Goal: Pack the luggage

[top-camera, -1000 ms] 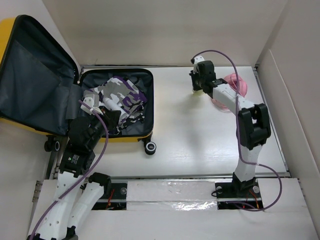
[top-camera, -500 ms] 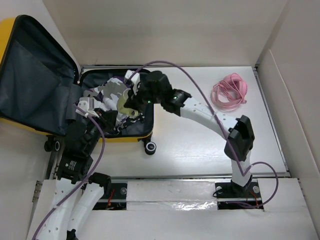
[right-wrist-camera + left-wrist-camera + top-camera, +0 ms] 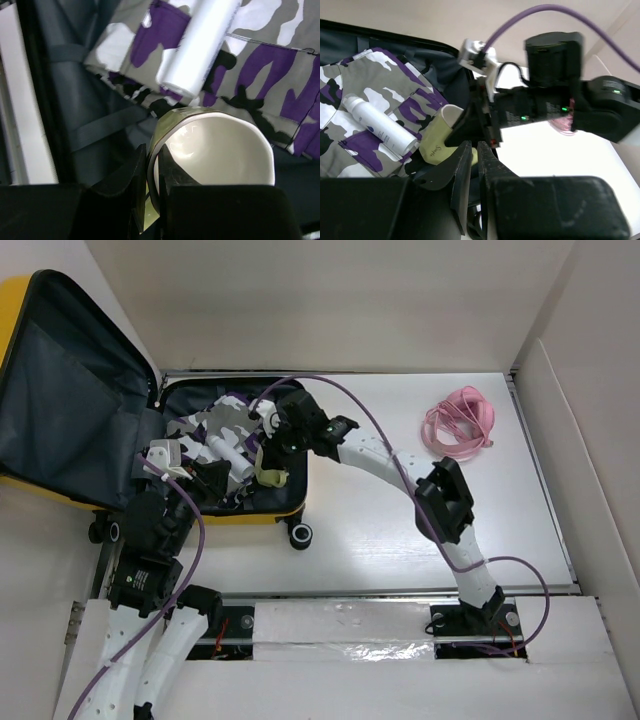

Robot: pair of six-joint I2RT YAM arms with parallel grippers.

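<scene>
The luggage [image 3: 262, 515], a yellow suitcase, lies open at the left with its dark grey lid propped up. Inside lie purple camouflage clothing [image 3: 235, 420] [image 3: 260, 65] and a white bottle [image 3: 225, 447] [image 3: 377, 125] [image 3: 200, 45]. My right gripper [image 3: 268, 448] [image 3: 150, 152] hangs over the case's near right part, shut on the rim of a pale yellow-green mug [image 3: 268, 468] [image 3: 220, 150] [image 3: 437, 142], one finger inside the rim and one outside. My left gripper [image 3: 215, 475] [image 3: 472, 145] is shut and holds nothing, high above the case.
A pink coiled cable [image 3: 458, 423] lies at the back right of the white table. A black suitcase wheel [image 3: 300, 535] sticks out toward the table's middle. The right arm's purple cable [image 3: 520, 20] arcs over the case.
My right arm has swung from beside the pink cable across the table to the suitcase, carrying the mug, and now holds it over the case. My left gripper has drawn back slightly.
</scene>
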